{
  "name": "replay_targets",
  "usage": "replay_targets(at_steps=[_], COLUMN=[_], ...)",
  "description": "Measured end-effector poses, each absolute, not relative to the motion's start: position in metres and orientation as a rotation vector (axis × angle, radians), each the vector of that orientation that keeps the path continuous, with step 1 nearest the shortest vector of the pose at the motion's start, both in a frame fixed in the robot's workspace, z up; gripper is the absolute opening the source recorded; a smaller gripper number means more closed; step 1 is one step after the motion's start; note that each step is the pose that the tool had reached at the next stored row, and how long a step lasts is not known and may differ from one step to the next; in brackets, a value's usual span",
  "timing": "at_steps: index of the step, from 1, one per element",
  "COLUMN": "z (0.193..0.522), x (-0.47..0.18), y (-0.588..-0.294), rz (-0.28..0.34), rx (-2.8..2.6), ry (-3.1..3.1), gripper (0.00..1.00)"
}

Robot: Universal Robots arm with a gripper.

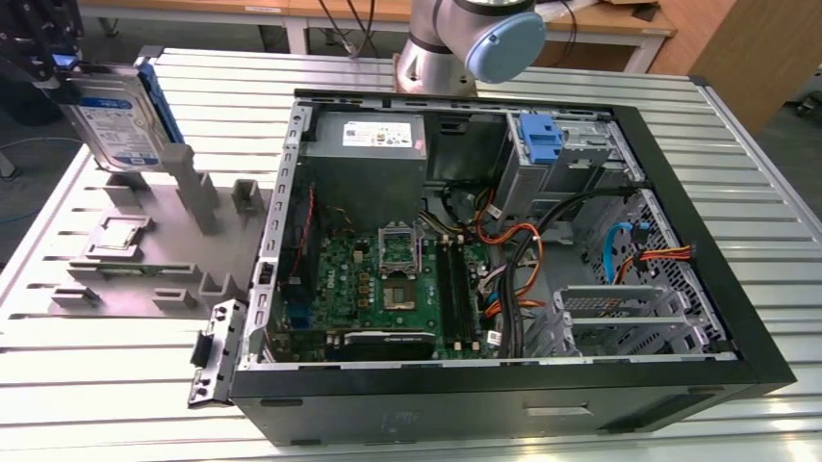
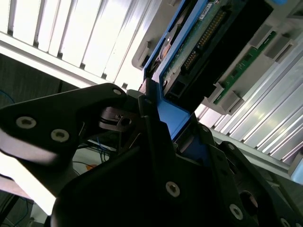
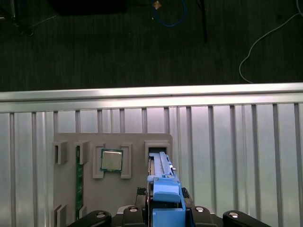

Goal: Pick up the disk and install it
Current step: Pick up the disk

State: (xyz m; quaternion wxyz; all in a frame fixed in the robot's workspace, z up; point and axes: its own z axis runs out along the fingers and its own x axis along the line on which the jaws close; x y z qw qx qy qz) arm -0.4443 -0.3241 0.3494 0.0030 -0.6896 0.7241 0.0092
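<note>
The disk (image 1: 118, 117), a silver drive with a white-and-blue label in a blue bracket, hangs upright at the exterior view's far left, just above the grey fixture (image 1: 122, 241). My gripper (image 1: 71, 72) is shut on its upper edge. In the first wrist view the blue bracket (image 3: 165, 191) sits between my fingers (image 3: 97, 216), over the fixture's open slot (image 3: 158, 150). The second wrist view shows the drive's underside (image 2: 208, 42) and its blue bracket edge (image 2: 173, 116) clamped in my gripper (image 2: 154, 120).
An open computer case (image 1: 514, 385) lies on the slatted metal table (image 1: 115, 385), holding a motherboard (image 1: 385, 279), loose cables and a drive bay with a blue bracket (image 1: 542, 137). The arm's base (image 1: 463, 43) stands behind it. The fixture also carries a small chip (image 3: 111, 160) and a memory stick (image 3: 78, 182).
</note>
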Motion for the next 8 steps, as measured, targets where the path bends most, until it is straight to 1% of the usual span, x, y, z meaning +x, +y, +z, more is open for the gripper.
replay_targets(at_steps=[8], z=[0.3514], x=[-0.4443], y=[-0.3241], rz=[0.029], rx=[-2.162], ry=[2.270], gripper=[0.36])
